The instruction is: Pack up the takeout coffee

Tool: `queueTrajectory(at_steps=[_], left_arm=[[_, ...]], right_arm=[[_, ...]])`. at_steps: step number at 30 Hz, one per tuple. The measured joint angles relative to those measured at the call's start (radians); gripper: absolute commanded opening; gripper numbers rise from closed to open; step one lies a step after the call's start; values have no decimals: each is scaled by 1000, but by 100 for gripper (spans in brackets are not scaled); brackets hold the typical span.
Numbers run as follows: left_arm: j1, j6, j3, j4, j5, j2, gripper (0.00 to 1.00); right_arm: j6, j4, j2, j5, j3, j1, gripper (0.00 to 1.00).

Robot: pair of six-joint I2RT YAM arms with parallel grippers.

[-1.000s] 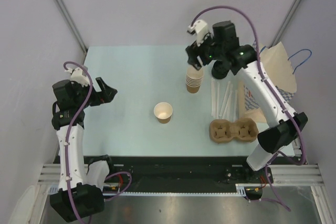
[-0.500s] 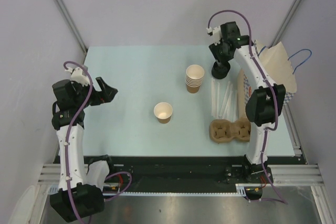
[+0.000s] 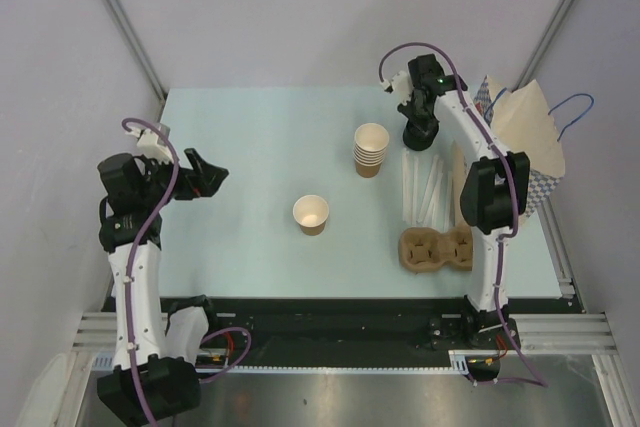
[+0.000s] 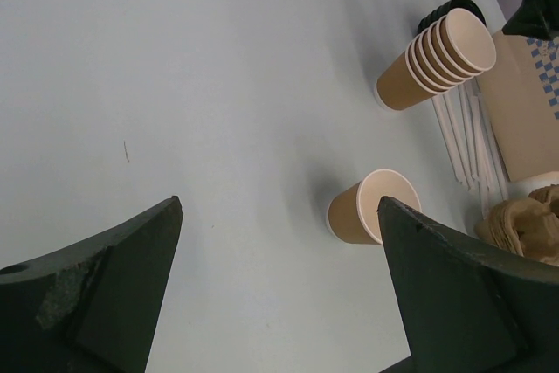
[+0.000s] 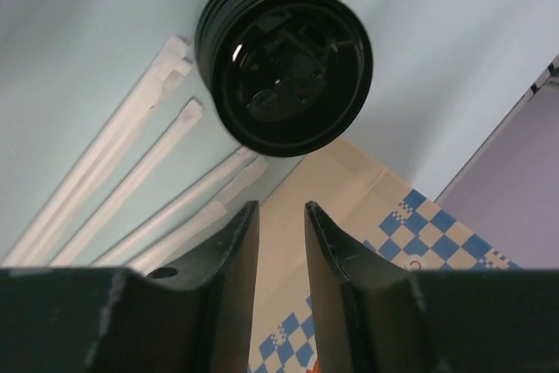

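Observation:
No lidded takeout coffee is in view. A single lidless tan cup [image 3: 311, 213] [image 4: 371, 209] stands mid-table. A stack of black lids [image 3: 417, 137] [image 5: 284, 63] sits at the back right. My right gripper [image 3: 414, 112] [image 5: 279, 207] hangs just above and beside that stack, its jaws a narrow gap apart with nothing between them. My left gripper [image 3: 205, 175] [image 4: 279, 205] hovers over the left of the table, open wide and empty, pointing towards the single cup.
A stack of lidless tan cups [image 3: 371, 149] [image 4: 432, 58] stands left of the lids. Wrapped straws [image 3: 425, 187] [image 5: 131, 181] lie beside a flat checkered bag [image 5: 349, 242]. A pulp cup carrier [image 3: 437, 249] sits front right, and a paper bag [image 3: 535, 132] stands at the right edge.
My right arm swung from over the cup stack to the right, down over the black lids, and its jaws narrowed. The left arm has not moved.

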Motion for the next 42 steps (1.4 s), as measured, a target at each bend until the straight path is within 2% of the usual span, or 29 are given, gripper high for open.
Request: queueTrajectory(at_steps=[5,16,29,42], left_arm=[[0,-7,-1,5,8,9,99],[0,-9,-1,9,8,24,99],[0,-9,-1,13,8,29,100],[0,-9,-1,16,8,38,99]], right_arm=[[122,-26,96,-6,114,-34,34],[319,-18,143,-43,213,-100,36],[413,-31,235,-138,286,-171,36],[451,-30,272,-185,316,-177,37]])
